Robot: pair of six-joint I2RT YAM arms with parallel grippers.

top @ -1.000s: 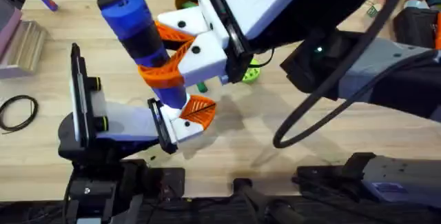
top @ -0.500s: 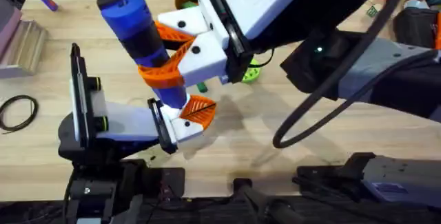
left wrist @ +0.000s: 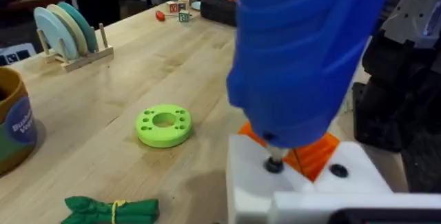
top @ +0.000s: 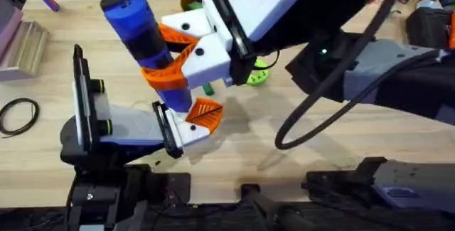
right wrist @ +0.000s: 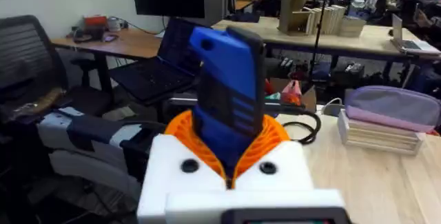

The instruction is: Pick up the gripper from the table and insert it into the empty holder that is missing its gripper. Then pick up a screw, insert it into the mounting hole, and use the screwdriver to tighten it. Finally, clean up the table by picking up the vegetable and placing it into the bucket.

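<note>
Overhead: my right claw [top: 186, 57] clamped on screwdriver [top: 146, 43], tip down at holder by left claw [top: 121, 124].
Left wrist: vegetable [left wrist: 110, 209] on surface [left wrist: 158, 65]; soft, light, pinch mid-bundle.
Right wrist: screwdriver rigid, hold mid-body.

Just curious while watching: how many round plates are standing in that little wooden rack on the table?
3 show, upright side by side in the rack: a pale blue plate, a cream plate and a teal plate behind. More may be hidden.

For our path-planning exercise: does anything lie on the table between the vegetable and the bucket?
Nothing visible does. In the left wrist view, bare table separates the vegetable from the bucket; the green disc lies apart from that line.
</note>
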